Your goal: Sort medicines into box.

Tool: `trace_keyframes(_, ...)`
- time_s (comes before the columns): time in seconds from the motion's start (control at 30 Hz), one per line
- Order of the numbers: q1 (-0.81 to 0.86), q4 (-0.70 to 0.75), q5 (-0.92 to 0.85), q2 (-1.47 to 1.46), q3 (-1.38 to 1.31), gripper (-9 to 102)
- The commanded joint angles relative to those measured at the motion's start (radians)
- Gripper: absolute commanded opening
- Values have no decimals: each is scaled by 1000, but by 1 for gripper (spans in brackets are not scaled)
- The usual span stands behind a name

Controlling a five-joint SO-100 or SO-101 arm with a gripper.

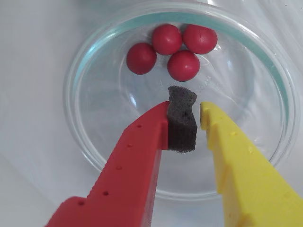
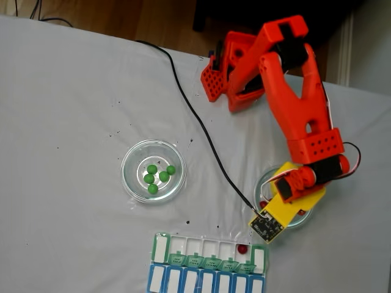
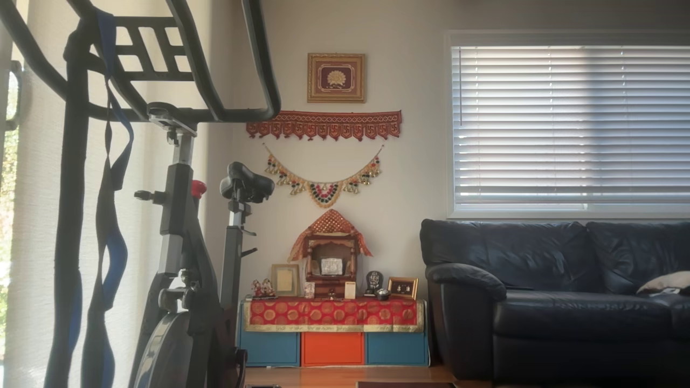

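Hovering empty hand (image 1: 198, 118) above red medicines (image 1: 166, 39)

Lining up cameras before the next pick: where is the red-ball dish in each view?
Wrist view: red-ball dish spans the frame, red balls top centre.
Fixed view: dish lower right, under the arm's end.
Other view: faces a living-room sofa, away from the table.
Shared landmark: yellow finger over the dish.

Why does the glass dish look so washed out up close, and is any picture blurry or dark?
In the wrist view the dish nearly blends into the bright white cloth, with pale glare on its rim, while the red balls stay sharp. The fixed view is evenly lit and a little soft, so the green balls are small blobs. The other view is backlit: the window blinds glow and the sofa is dark.
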Motion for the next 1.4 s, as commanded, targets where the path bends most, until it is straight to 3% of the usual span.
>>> trace_keyframes(0.0, -8, -64, 5, 54, 0, 3)
trace_keyframes(0.67, -26, -166, 86, 54, 38, 4)
trace_keyframes(0.93, -41, -144, 143, 35, -3, 3)
trace_keyframes(1.37, -9, 15, 255, -120, -285, 2)
